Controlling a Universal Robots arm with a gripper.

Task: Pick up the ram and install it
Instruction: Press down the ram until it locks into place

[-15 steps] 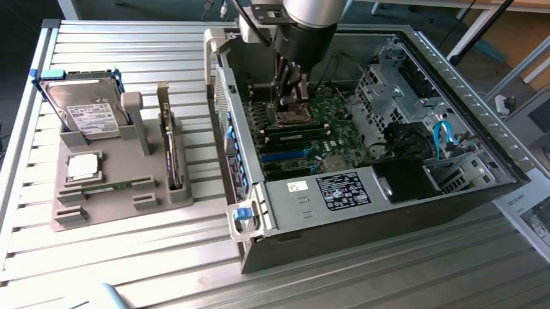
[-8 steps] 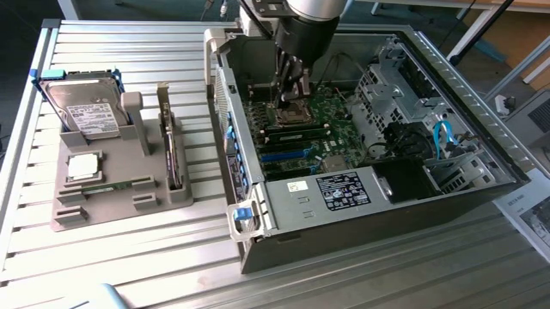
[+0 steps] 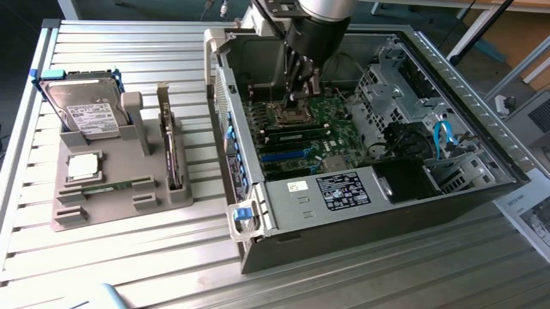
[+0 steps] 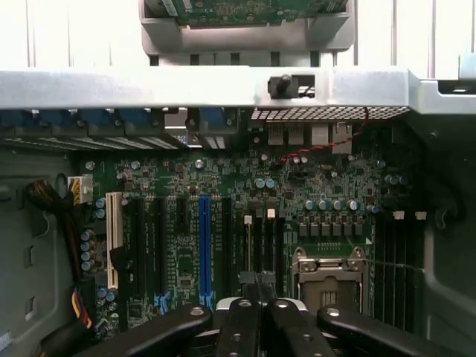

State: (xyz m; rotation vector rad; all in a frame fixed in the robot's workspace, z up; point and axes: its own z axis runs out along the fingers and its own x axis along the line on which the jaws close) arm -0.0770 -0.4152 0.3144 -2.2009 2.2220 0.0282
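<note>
Tool [image 3: 298,98]: clenched, grasping nothing we can make out, over motherboard [image 3: 301,132]. Ram [image 3: 96,190] at nine o'clock on desk tray [image 3: 103,206]. Step: pick-up outstanding, we judge.

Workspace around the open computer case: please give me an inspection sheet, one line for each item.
surface: slatted metal table.
job's things: one ram stick stands on its long edge in the grey holder; motherboard exposed in the open case.
clutter: hard drive, processor chip, expansion card, all on the holder.
grippers: claw shut, inside the case, low over the motherboard by the processor socket.
cables: blue cable in the case.
surroundings: printed sheet at the exterior view's right.
</note>
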